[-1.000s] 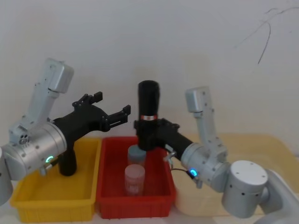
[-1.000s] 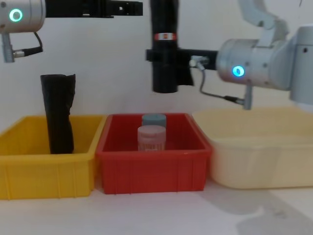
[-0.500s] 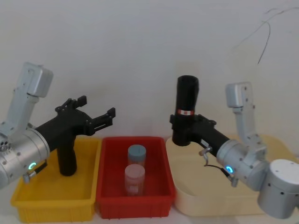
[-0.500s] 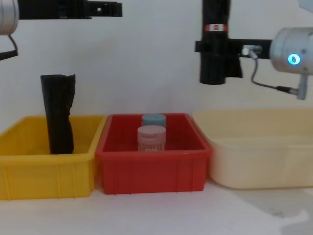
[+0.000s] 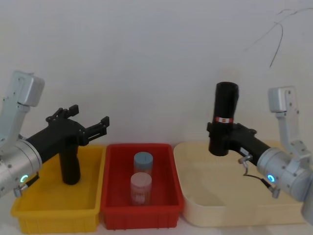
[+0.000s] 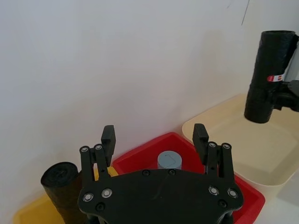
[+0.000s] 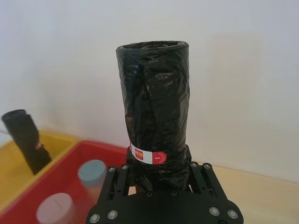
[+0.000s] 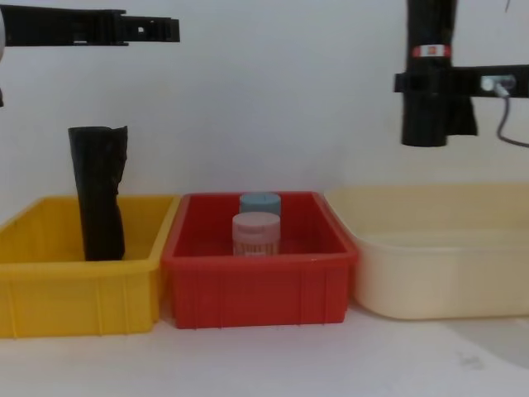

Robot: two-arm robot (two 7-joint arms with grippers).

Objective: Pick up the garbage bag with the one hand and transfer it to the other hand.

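Observation:
The garbage bag (image 5: 224, 117), a black roll with a red-and-white label band, hangs upright above the cream tub (image 5: 234, 216). My right gripper (image 5: 221, 134) is shut on its lower part, just under the band. The right wrist view shows the roll (image 7: 156, 107) standing up out of that gripper (image 7: 157, 164). In the chest view the bag (image 8: 429, 78) is high at the right. My left gripper (image 5: 90, 114) is open and holds nothing, raised over the yellow bin (image 5: 54, 215) and pointing toward the bag. Its fingers (image 6: 108, 136) stand wide apart.
Another black roll (image 8: 99, 194) stands in the yellow bin (image 8: 74, 289). The red bin (image 8: 256, 289) in the middle holds two capped jars (image 8: 257, 231). The cream tub (image 8: 438, 281) sits at the right. A white wall is close behind.
My right gripper has carried the bag rightward, from above the red bin to above the cream tub. My left gripper has drawn back to the left, still open.

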